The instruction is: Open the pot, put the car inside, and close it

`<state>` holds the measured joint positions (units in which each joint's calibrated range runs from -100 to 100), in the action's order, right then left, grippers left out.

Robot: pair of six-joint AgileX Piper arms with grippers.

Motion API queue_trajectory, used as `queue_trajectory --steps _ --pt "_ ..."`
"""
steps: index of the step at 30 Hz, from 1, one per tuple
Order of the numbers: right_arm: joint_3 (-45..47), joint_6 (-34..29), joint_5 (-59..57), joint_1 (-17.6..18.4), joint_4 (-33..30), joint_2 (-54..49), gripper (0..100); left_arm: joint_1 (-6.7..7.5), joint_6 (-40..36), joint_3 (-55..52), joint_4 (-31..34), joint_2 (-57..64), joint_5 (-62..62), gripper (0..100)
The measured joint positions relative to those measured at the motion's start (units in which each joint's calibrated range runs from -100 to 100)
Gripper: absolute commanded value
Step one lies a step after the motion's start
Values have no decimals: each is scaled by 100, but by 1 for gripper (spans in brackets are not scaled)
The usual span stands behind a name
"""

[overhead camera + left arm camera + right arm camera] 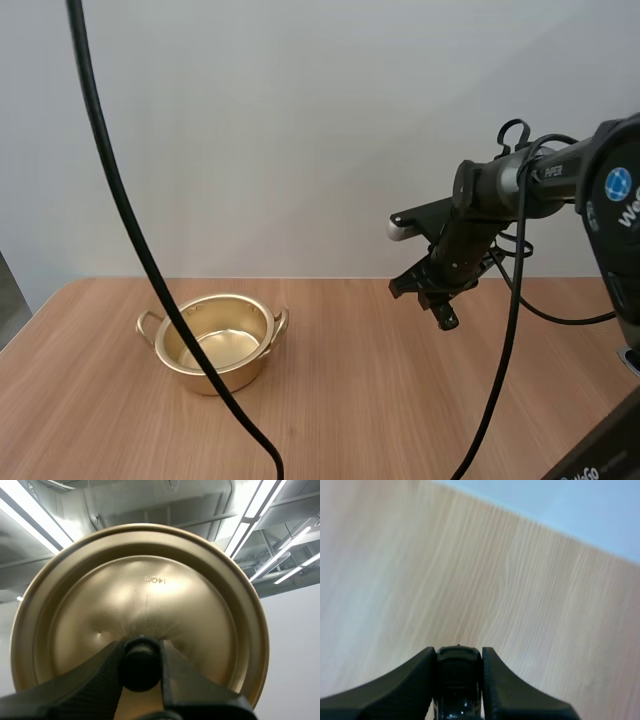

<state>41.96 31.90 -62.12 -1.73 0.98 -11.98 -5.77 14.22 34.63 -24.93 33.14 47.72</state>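
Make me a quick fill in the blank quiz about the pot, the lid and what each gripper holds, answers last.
The left gripper pinches the black knob of a round ____-coloured metal lid. Between the right gripper's fingers is a small ____ toy car. The shiny two-handled metal pot stands on the wooden table with its top ____.
Answers: gold, black, open.

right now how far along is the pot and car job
Done: the pot stands open and empty; its lid is pinched by the knob in the left pincer. In hand: the right pincer grips the car above the table, away from the pot. Left: drop the car in, then set the lid back.
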Motion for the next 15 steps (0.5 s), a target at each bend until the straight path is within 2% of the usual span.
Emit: queue_trajectory --steps 5,7,8,15 --pt "-315 352 -85 0 332 -548 0 0 0 0 0 0 186 0" --pt "-1110 961 -636 0 1186 -1298 0 0 44 0 0 0 191 0" --pt "-1449 1031 -882 0 1381 -1430 0 0 60 0 0 0 191 0" --pt "-2797 1032 -1393 0 1891 -1632 0 0 88 0 0 0 287 0"
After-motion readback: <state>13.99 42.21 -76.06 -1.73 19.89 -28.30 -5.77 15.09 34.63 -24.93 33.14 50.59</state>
